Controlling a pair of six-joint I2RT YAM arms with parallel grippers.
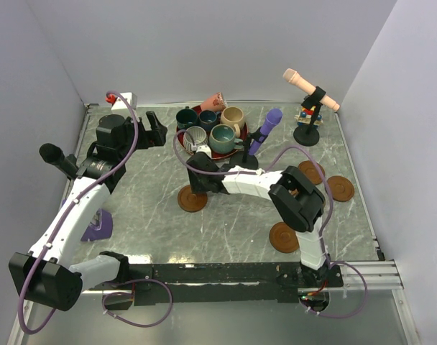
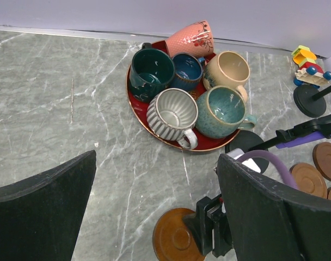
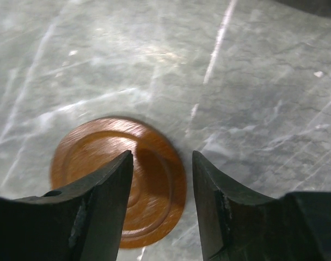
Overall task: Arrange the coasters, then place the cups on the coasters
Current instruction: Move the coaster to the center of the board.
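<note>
Six cups crowd the red plate (image 1: 241, 132): dark green (image 2: 151, 70), dark blue (image 2: 187, 70), beige (image 2: 226, 69), grey ribbed (image 2: 171, 114), teal (image 2: 222, 111), and a pink one (image 2: 190, 38) tipped at the back. One coaster (image 3: 116, 185) lies flat on the table in front of the plate. My right gripper (image 3: 161, 163) hovers over its right rim, open and holding nothing. Four more coasters (image 1: 284, 237) (image 1: 311, 172) (image 1: 339, 188) lie to the right. My left gripper (image 1: 155, 131) stands wide open and empty, left of the plate.
A purple microphone (image 1: 265, 133) on a black base stands just right of the plate. A peach microphone (image 1: 310, 90) and a small colourful toy (image 1: 308, 115) are at the back right. A purple object (image 1: 96, 226) lies by the left arm. White walls enclose the table.
</note>
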